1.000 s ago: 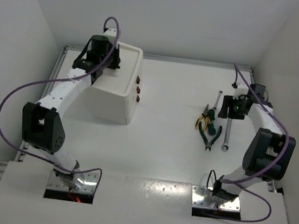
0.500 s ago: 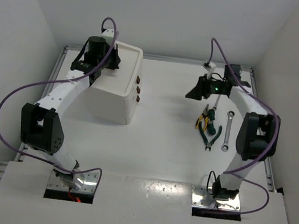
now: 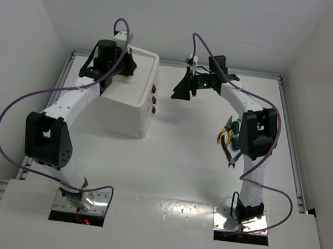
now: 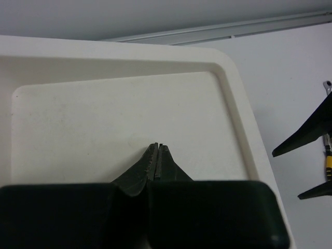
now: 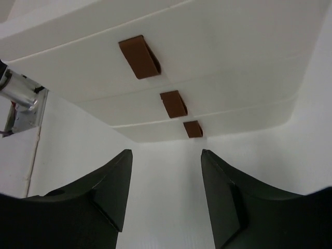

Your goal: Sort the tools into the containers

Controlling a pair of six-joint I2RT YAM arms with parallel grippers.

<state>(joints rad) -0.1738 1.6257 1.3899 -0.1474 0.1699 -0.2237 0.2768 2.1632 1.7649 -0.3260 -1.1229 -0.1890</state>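
Note:
The white box [image 3: 127, 98] stands at the back left, with three brown drawer knobs [image 3: 153, 100] on its right face. My left gripper [image 3: 122, 69] is shut and empty over the recessed tray top [image 4: 104, 114]; its tips [image 4: 157, 147] are near the tray's middle. My right gripper [image 3: 180, 91] is open and empty, held a short way right of the drawers. In the right wrist view it [image 5: 166, 153] faces the three knobs [image 5: 174, 104]. Yellow-handled pliers [image 3: 222, 134] and dark green-handled pliers [image 3: 233, 152] lie on the table, partly behind my right arm. The wrenches are hidden.
The right arm's elbow [image 3: 256, 132] rises over the tool pile. White walls close in the table on the left, back and right. A metal rail [image 3: 222, 70] runs along the back edge.
My right gripper has swung left from above the tools to just in front of the drawer knobs, still open. My left gripper has stayed over the tray top.

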